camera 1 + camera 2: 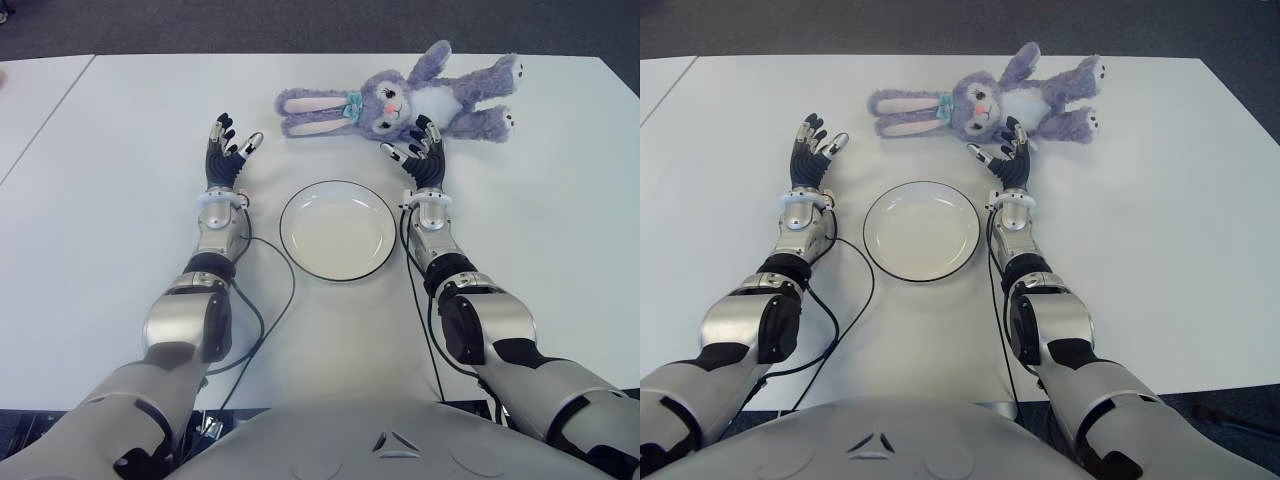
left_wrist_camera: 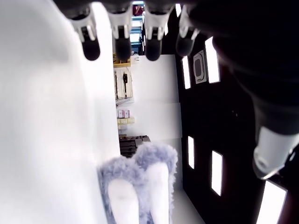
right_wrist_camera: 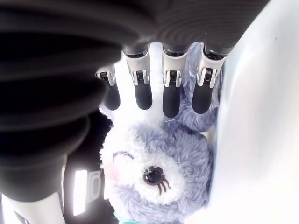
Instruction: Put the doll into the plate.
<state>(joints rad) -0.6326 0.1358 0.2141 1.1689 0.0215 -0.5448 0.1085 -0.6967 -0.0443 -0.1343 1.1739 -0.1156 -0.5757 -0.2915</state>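
Reach phase. The doll (image 1: 410,100), a purple rabbit, lies on its back near the far edge of the white worktop (image 1: 560,250), beyond the empty plate (image 1: 338,229). The right hand (image 1: 420,152), fingers (image 3: 171,100) spread and holding nothing, hovers just at the doll's head. The left hand (image 1: 226,150) shows beside the plate's left, fingers open. A sound grasp would likely close around the torso, not the floppy ears.
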